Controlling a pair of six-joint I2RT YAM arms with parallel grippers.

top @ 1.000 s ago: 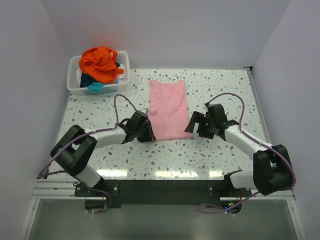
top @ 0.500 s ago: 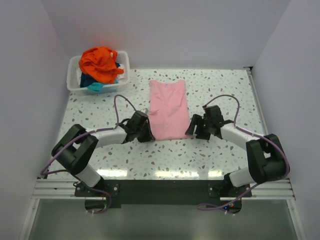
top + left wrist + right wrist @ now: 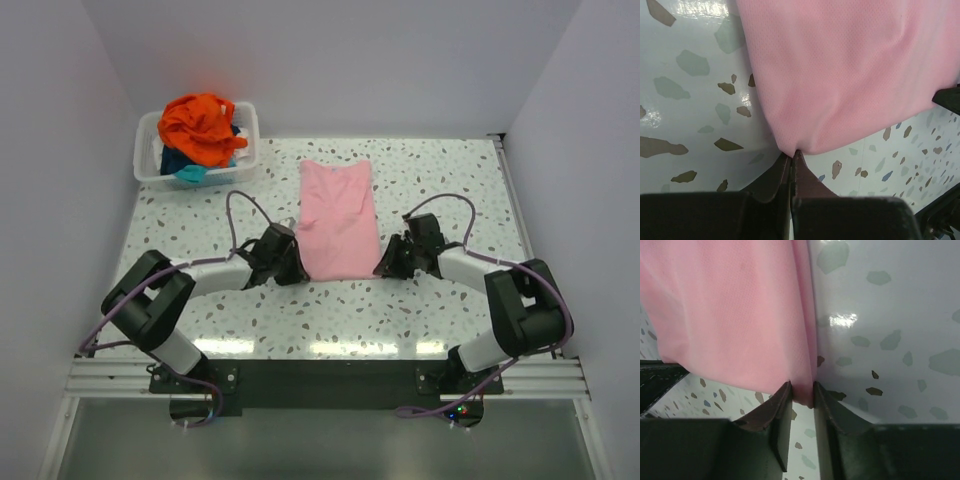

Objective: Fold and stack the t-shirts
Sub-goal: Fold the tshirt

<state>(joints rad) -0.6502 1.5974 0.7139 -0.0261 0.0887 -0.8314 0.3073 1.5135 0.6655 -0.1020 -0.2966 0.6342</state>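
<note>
A light pink t-shirt (image 3: 335,215) lies folded into a long strip in the middle of the speckled table (image 3: 450,180). My left gripper (image 3: 293,268) sits at its near left corner. In the left wrist view that gripper (image 3: 791,154) is shut, pinching the tip of the pink cloth (image 3: 850,75). My right gripper (image 3: 385,268) is at the near right corner. In the right wrist view its jaws (image 3: 802,390) are still closing around a thick fold of the pink cloth (image 3: 730,315). An orange t-shirt (image 3: 200,120) tops a pile, with teal cloth (image 3: 190,172) under it.
The white plastic bin (image 3: 148,165) holding the pile stands at the table's far left corner. White walls close in the left, back and right sides. Both arms lie low over the table's near half, elbows outward.
The right gripper slid in toward the shirt's near right corner and closed most of the way from wide open around the cloth. The left gripper finished closing on the near left corner.
</note>
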